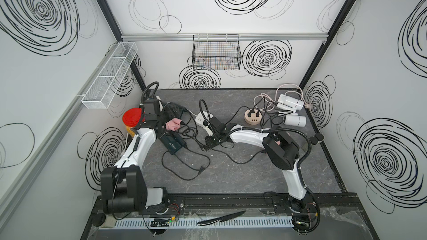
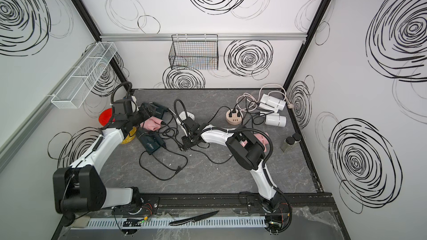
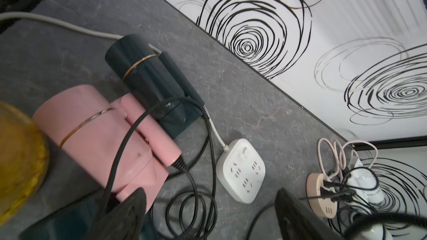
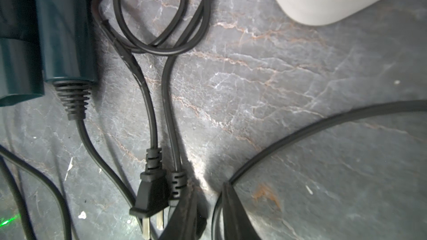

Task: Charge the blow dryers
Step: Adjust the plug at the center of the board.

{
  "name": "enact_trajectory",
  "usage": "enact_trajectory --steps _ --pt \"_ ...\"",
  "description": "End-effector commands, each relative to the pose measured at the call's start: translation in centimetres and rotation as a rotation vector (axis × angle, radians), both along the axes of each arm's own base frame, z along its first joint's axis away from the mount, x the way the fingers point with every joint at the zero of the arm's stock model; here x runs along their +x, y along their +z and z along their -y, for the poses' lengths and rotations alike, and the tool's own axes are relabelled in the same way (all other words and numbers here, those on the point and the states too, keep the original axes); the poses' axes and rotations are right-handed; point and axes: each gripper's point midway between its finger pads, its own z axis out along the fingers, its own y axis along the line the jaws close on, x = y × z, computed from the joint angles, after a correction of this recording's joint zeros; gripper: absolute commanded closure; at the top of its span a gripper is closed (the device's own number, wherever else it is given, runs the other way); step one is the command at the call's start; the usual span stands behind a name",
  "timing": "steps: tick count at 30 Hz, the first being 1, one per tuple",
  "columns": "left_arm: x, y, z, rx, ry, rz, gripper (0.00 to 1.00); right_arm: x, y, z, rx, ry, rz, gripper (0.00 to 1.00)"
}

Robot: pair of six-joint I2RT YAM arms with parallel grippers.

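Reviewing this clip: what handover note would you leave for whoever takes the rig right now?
Left gripper: open, empty, near a pink dryer and teal dryer.
Right gripper: jaws nearly closed, at two loose plugs; grip unclear.
Done: black plugs sit in the hub beside the white dryers.
To do: strip sockets all empty; other teal dryer, second pink dryer under right arm and a third plug await.
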Motion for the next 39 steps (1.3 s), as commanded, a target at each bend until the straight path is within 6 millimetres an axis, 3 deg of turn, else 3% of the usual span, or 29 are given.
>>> enact_trajectory --steps 1,5,9,11,20,24,29,34,39 --pt "2.8 -0.9 -1.0 0.144 0.020 -0.048 0.09 0.4 3.1 0.1 0.063 -0.017 0.048 0.75" --pt "5.6 -3.2 -3.2 0.235 0.078 -0.120 0.07 -0.1 4.0 0.5 0.085 -0.014 0.057 0.75" --pt "7.4 -6.2 -4.1 0.243 0.099 -0.222 0.05 -0.3 4.2 1.0 0.087 -0.018 0.064 0.75" --pt "7.9 -7.4 -4.5 0.253 0.112 -0.272 0.00 -0.4 4.4 1.2 0.085 -0.021 0.066 0.74" --pt "9.7 -12.1 -5.1 0.126 0.127 -0.362 0.01 -0.9 3.8 1.8 0.078 -0.026 0.053 0.74" --pt "10.9 -12.6 -4.3 0.065 0.108 -0.345 0.01 -1.0 3.3 2.0 0.068 -0.029 0.044 0.74" --pt "14.9 -12.6 -1.9 -0.104 0.039 -0.245 0.00 -0.9 3.1 2.1 0.061 -0.039 0.041 0.74" --pt "18.2 -11.4 -1.3 -0.186 0.026 -0.152 0.02 -1.0 2.9 2.4 0.056 -0.052 0.039 0.74" --pt "18.5 -9.2 -0.8 -0.207 -0.011 -0.108 0.03 -0.9 2.9 2.2 0.061 -0.057 0.033 0.74"
